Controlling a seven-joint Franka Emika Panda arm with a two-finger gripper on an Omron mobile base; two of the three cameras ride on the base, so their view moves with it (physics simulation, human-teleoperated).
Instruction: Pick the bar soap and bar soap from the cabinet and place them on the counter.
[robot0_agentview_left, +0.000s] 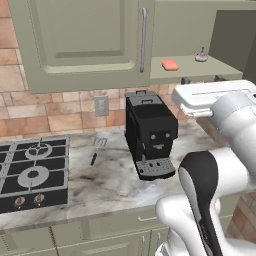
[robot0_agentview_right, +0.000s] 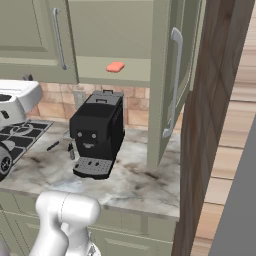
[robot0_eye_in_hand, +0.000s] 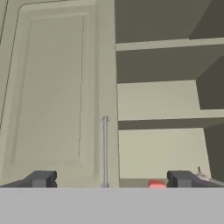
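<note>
A rounded coral-red bar soap (robot0_agentview_left: 170, 65) (robot0_agentview_right: 115, 67) lies on the lowest shelf of the open sage-green cabinet (robot0_agentview_left: 80, 45). In the hand view the soap (robot0_eye_in_hand: 156, 184) peeks up at the bottom edge, just left of the right fingertip. My gripper (robot0_eye_in_hand: 111, 179) is open with nothing between its fingers, facing the closed left door and its silver handle. From the left base view the gripper (robot0_agentview_left: 202, 79) hovers just in front of and below the shelf edge, right of the soap and apart from it. The marbled counter (robot0_agentview_left: 105, 180) (robot0_agentview_right: 140, 182) lies below.
A black coffee machine (robot0_agentview_left: 150, 132) (robot0_agentview_right: 97, 132) stands on the counter under the shelf. The gas hob (robot0_agentview_left: 30, 170) is to the left, with a small utensil (robot0_agentview_left: 97, 150) beside it. A pale knob-topped item (robot0_agentview_left: 201, 56) shares the shelf. The right cabinet door (robot0_agentview_right: 175, 75) hangs open.
</note>
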